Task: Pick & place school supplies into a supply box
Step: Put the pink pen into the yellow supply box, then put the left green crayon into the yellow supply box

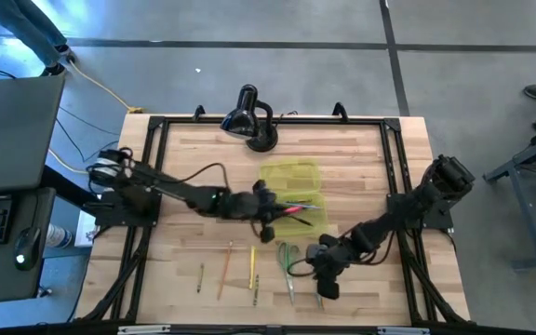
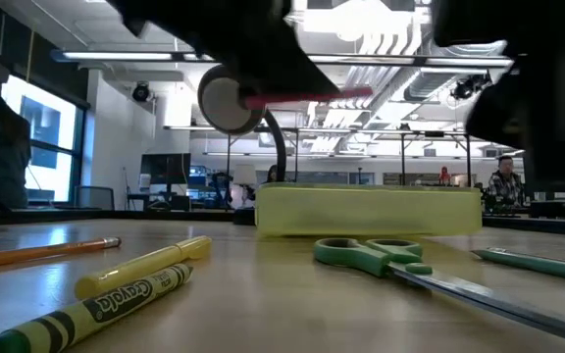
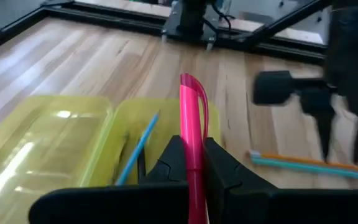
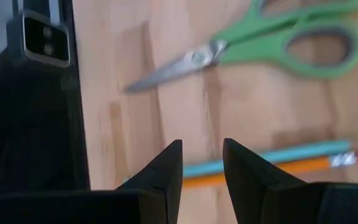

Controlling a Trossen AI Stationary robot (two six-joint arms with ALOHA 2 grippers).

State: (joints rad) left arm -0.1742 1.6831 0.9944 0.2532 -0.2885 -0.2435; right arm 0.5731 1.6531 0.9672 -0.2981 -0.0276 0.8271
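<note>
My left gripper (image 1: 274, 216) is shut on a pink-red pen (image 1: 298, 210) and hovers over the near part of the open yellow-green supply box (image 1: 294, 186). The left wrist view shows the box's tray (image 3: 160, 127) with a blue pencil (image 3: 138, 148) lying in it, and its lid (image 3: 42, 146) flat beside it. My right gripper (image 4: 202, 163) is open, above a teal pencil (image 4: 291, 154) and an orange pencil (image 4: 278, 168) lying side by side on the table. The green-handled scissors (image 4: 278, 37) lie flat just beyond them. More pencils (image 1: 224, 270) lie near the table's near edge. My left gripper pinches the pink-red pen between its two fingers (image 3: 173, 158), at the pen's rear part (image 3: 192, 163). The pen runs along the fingers and sticks out ahead of them, its rounded end (image 3: 191, 84) free. It is lifted clear and about level (image 2: 307, 96) above the box.
A black desk lamp (image 1: 249, 116) stands at the table's far edge behind the box. A yellow marker (image 2: 145, 270), a green crayon marker (image 2: 86, 319) and an orange pencil (image 2: 37, 253) lie on the near left of the table. A black frame rail (image 1: 398, 186) borders the table.
</note>
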